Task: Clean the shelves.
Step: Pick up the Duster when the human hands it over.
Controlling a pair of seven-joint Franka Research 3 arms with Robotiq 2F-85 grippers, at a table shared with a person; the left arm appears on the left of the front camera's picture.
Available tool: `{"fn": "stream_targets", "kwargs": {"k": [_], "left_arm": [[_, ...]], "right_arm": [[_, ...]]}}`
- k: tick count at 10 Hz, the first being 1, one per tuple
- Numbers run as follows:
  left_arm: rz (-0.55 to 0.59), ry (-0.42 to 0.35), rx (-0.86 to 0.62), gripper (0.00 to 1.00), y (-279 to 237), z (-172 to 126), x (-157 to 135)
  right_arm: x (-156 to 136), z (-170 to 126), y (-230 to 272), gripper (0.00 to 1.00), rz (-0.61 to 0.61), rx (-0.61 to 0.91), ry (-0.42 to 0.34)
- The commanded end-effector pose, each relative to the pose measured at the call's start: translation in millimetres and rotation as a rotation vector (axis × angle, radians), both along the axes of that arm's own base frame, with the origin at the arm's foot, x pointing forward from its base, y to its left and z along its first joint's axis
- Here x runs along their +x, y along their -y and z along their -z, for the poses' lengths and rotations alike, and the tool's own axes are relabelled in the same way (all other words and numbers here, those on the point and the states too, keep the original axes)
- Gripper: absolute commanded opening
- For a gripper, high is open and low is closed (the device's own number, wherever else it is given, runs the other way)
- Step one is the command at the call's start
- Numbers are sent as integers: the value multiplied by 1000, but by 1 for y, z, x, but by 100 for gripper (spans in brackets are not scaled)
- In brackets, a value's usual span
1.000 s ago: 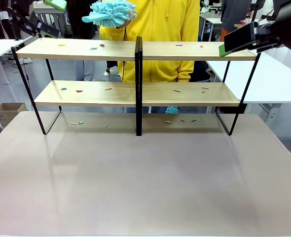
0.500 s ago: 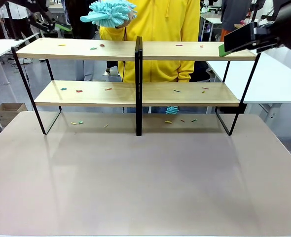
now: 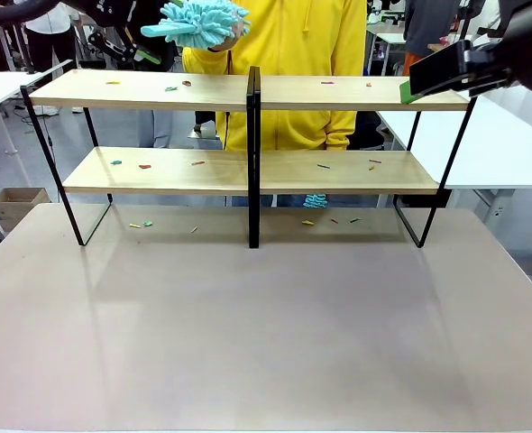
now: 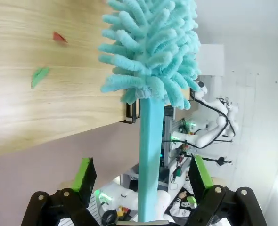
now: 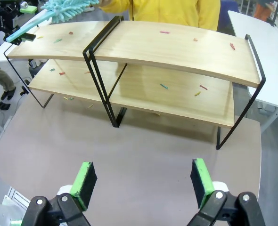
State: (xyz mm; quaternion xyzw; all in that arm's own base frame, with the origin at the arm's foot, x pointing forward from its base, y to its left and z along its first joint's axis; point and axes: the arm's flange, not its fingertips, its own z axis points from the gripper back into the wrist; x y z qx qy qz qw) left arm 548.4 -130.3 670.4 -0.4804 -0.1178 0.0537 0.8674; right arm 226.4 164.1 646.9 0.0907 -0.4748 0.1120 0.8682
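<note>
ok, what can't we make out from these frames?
- Left wrist view: whether the duster handle sits between the fingers of the left gripper or beyond them. The bottom edge cuts off the handle's end.
- Front view: the scraps on the shelves are too small to identify.
- Front view: the teal thing behind the shelves is mostly hidden by the lower board.

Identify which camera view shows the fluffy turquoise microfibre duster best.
The left wrist view: the fluffy turquoise microfibre duster looms close, fibres and flat handle clear. The front view shows its head small; the right wrist view, far off.
</note>
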Motion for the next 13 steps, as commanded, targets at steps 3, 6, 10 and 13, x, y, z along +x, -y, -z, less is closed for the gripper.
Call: {"fn": "stream_targets", "kwargs": {"k": [3,6,10,13], "left_arm": [[-1,11,16,54,6,-2,-5],[0,45,-8,0,4,-4,-6],[-15,112,-33,0,3,-9,-9],[1,101,-26,0,6,-8,-9]], "right_arm": [[0,-1,0,100,3,4,1],[0,-1,0,100,3,4,1],[0,-1,0,100,3,4,1],[0,-1,0,100,3,4,1]]}}
